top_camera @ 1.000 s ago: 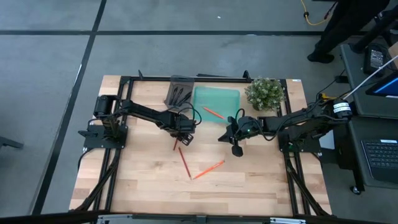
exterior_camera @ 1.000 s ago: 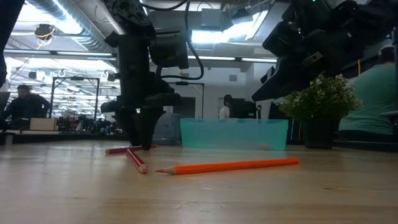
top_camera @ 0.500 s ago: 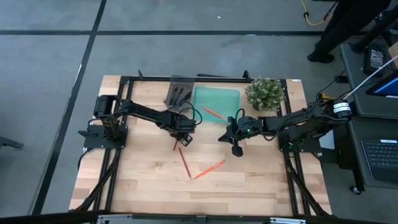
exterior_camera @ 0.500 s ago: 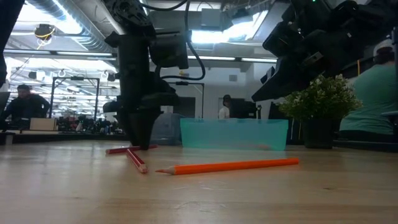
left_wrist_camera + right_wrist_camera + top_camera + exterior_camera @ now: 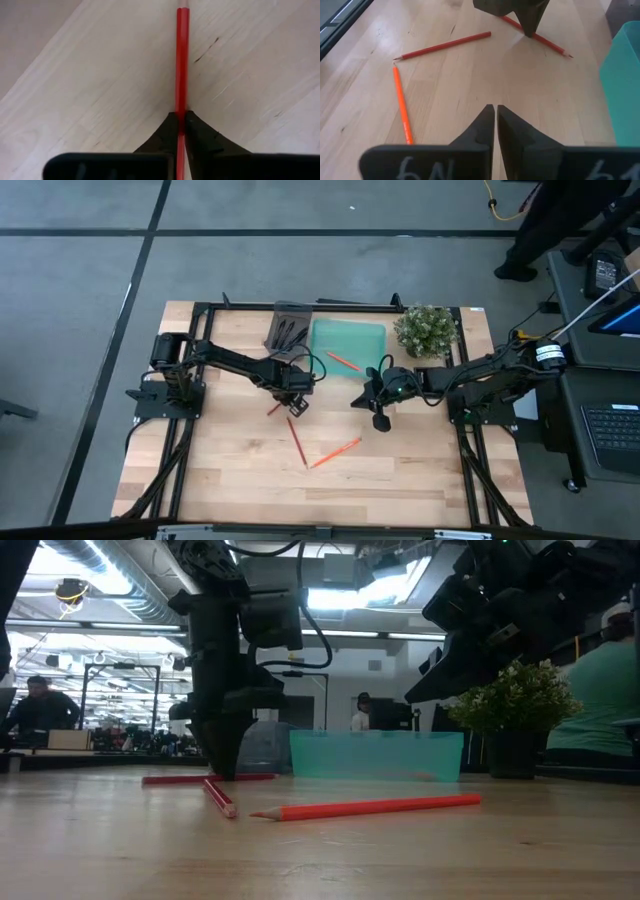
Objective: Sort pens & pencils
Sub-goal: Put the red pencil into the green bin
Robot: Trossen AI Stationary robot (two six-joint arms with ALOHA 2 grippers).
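Observation:
My left gripper points down at the table's middle, shut on a red pencil that lies on the wood. A second red pencil and an orange pencil lie nearer the front edge. One more orange pencil lies in the teal tray. The black pens lie in the dark tray at the far side. My right gripper hangs shut and empty above the table, right of centre. My left gripper pinches the red pencil near its middle between its two fingers. The fingers come from above, pointing down, and lie across the pencil. The pencil lies level on the tabletop, sticking out on both sides of the fingers.
A potted plant stands at the far right beside the teal tray. A black frame runs around the table's edges. Bare wood lies in front of the loose pencils, toward the near edge.
My left gripper has shut on the red pencil without leaving its place, rolling a little about its own axis. The pencil has swung round on the table and shows longer in the low view, sticking out farther on both sides of the fingers.

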